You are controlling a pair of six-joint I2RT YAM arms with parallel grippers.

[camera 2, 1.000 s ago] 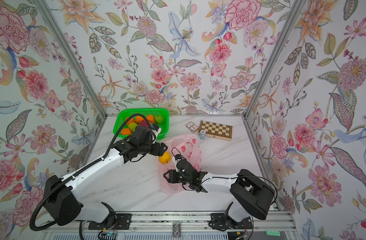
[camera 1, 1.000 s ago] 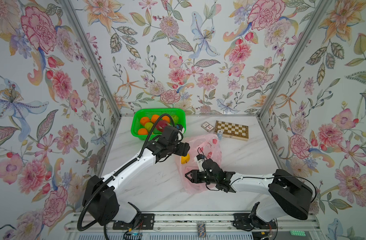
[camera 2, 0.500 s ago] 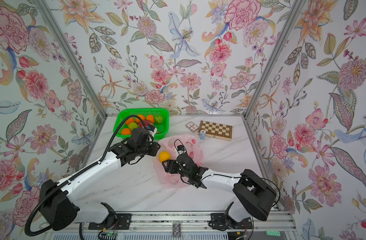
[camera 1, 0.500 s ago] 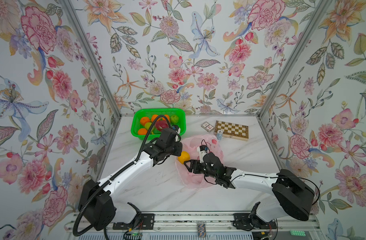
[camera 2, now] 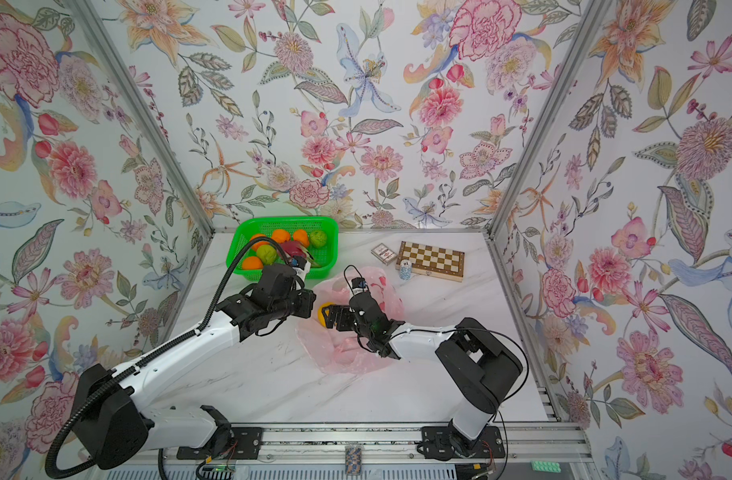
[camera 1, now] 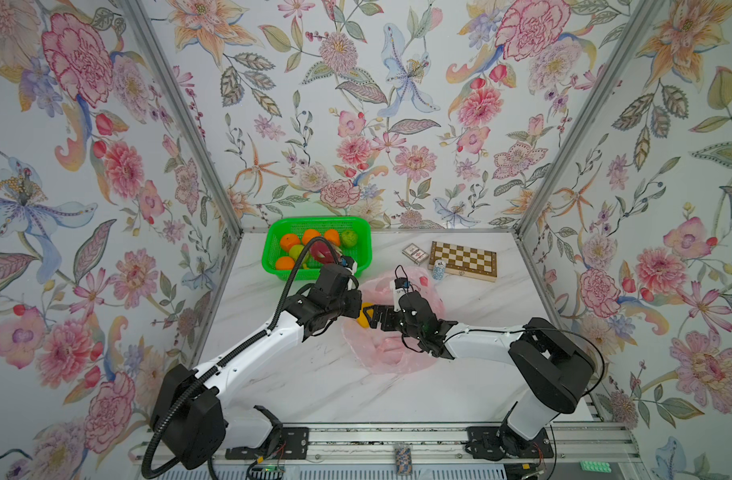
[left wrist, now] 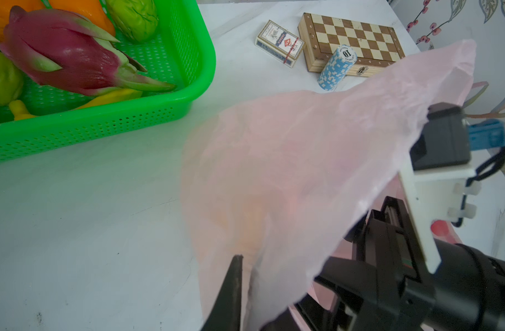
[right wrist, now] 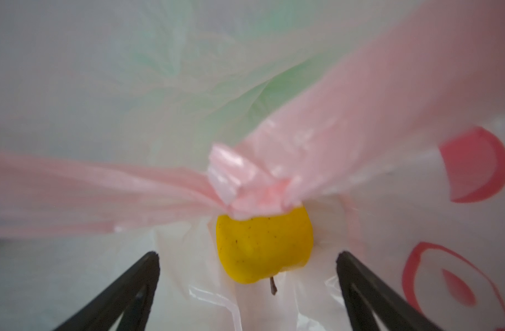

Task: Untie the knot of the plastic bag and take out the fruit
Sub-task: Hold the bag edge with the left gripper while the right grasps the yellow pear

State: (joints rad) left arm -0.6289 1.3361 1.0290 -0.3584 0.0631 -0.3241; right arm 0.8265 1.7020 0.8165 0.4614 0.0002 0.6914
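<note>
The pink plastic bag (camera 1: 393, 349) (camera 2: 347, 353) lies crumpled mid-table. A yellow round fruit (camera 1: 361, 320) (camera 2: 322, 314) sits at its left edge, inside the film. My left gripper (camera 1: 356, 305) (left wrist: 245, 286) is shut on a flap of the bag (left wrist: 288, 160), which it holds lifted. My right gripper (camera 1: 370, 318) (right wrist: 247, 258) is open, its fingers on either side of the yellow fruit (right wrist: 262, 246) without touching it. Bunched pink film (right wrist: 254, 183) hangs over the fruit; I cannot tell if it is the knot. Other fruit, including a dragon fruit (left wrist: 65, 57), lies in the green basket (camera 1: 269, 253).
The green basket (camera 2: 236, 249) stands at the back left and also holds a small banana (left wrist: 111, 97). At the back right lie a chessboard (camera 1: 464, 259), a card box (camera 1: 414, 252) and a stack of blue chips (camera 1: 438, 269). Walls enclose three sides.
My right gripper has moved from the bag's front up to the yellow fruit and opened wide. My left gripper has closed on the bag's film beside the fruit.
</note>
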